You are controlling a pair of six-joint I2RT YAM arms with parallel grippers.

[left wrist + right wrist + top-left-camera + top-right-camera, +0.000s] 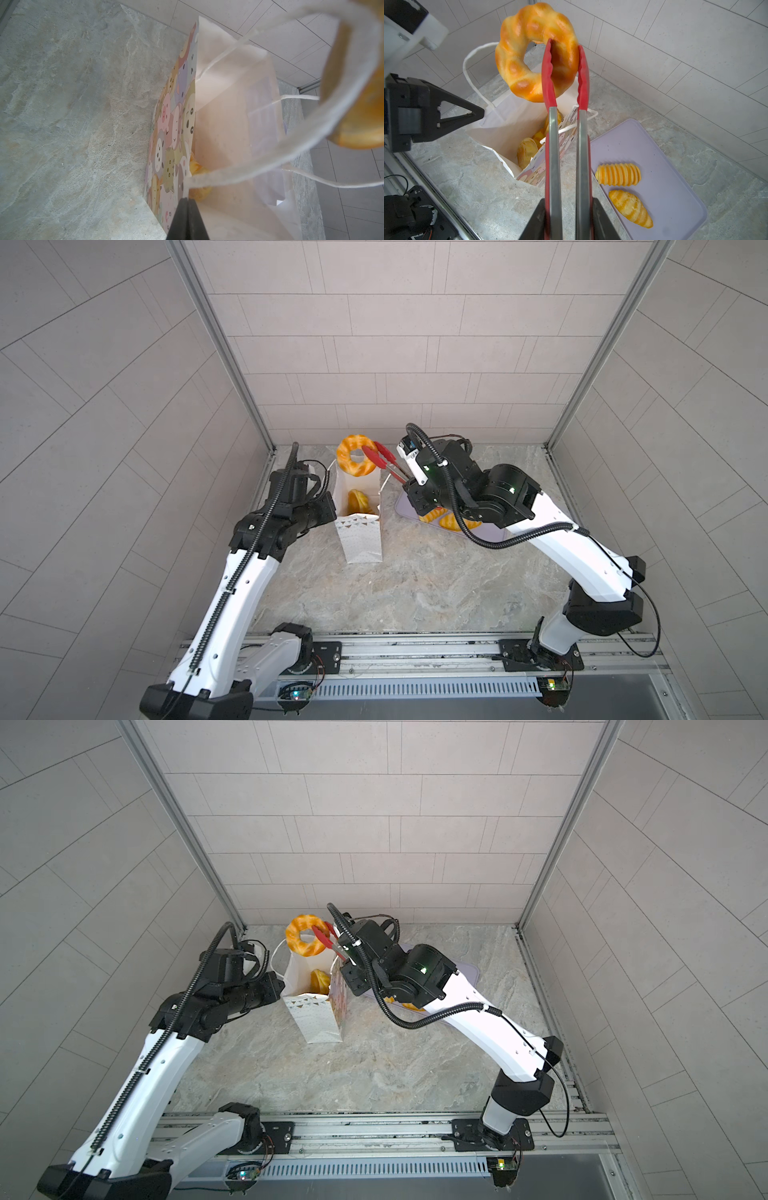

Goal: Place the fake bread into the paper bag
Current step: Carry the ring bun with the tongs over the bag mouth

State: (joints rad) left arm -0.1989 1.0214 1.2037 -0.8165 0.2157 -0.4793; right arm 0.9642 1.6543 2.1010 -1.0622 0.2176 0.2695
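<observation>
Above the paper bag, a ring bread hangs in red-tipped tongs.
The right pincer squeezes the tongs' steel arms, and their red tips clamp one side of the ring, clear of the bag's rim. The left pincer is pressed together on the bag's rim, on the side away from the tray. Loaves lie inside the bag. Just beside the bag, the lilac tray rests on the counter, carrying a ridged loaf and a striped loaf, slightly apart.
</observation>
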